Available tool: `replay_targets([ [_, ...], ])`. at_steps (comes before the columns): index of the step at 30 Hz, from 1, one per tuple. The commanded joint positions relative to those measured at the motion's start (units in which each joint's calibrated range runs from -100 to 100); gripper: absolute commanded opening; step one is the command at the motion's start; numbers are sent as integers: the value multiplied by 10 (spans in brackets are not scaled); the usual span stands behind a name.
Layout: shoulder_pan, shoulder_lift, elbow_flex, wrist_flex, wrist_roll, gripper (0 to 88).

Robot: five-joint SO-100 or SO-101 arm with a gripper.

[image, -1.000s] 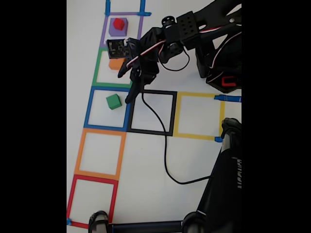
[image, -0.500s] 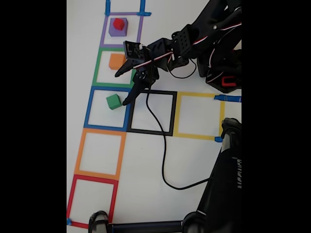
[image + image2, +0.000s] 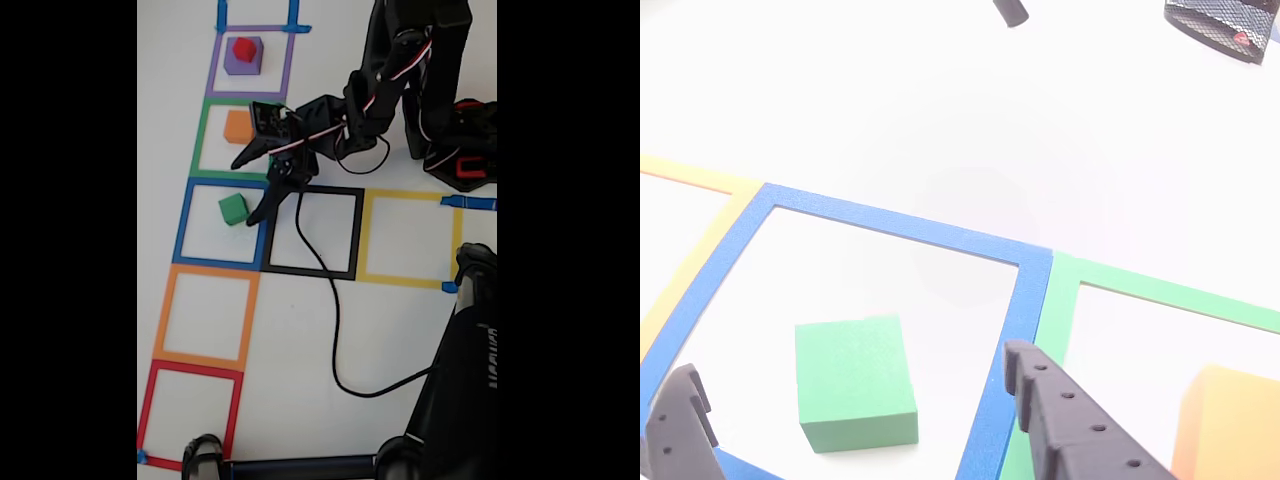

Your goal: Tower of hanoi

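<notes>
Seen from the fixed view, the gripper (image 3: pixel 256 188) hangs open and empty beside the green cube (image 3: pixel 233 208), which sits alone inside the blue tape square (image 3: pixel 184 222). One finger points toward the green tape square (image 3: pixel 199 140), where the orange cube (image 3: pixel 238 126) rests; the other reaches down to the border between the blue square and the black tape square (image 3: pixel 355 232). At the top, the red cube (image 3: pixel 243 47) stands on the purple cube (image 3: pixel 243 60) inside the purple tape square (image 3: pixel 213 70). The orange, red and yellow tape squares hold nothing.

From the other view, riding on the arm, the green cube (image 3: pixel 855 383) lies between the two spread fingers (image 3: pixel 1060 410), touching neither. An edge of the orange cube (image 3: pixel 1230 420) shows at the right, beyond the blue and green tape lines.

Judged from this layout, the step in hand is the approach to the green cube. The next move calls for lowering until the fingers straddle it, then closing squarely on its sides.
</notes>
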Motion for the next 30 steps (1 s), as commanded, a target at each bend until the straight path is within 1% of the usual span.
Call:
replay_targets([
  [1,-11,60,-52,-51,4,363],
  [7,-25,113,-75,-80,4,359],
  [21,-50,158,-86,-78,4,352],
  [30,-57,181,-117,-75,4,316],
])
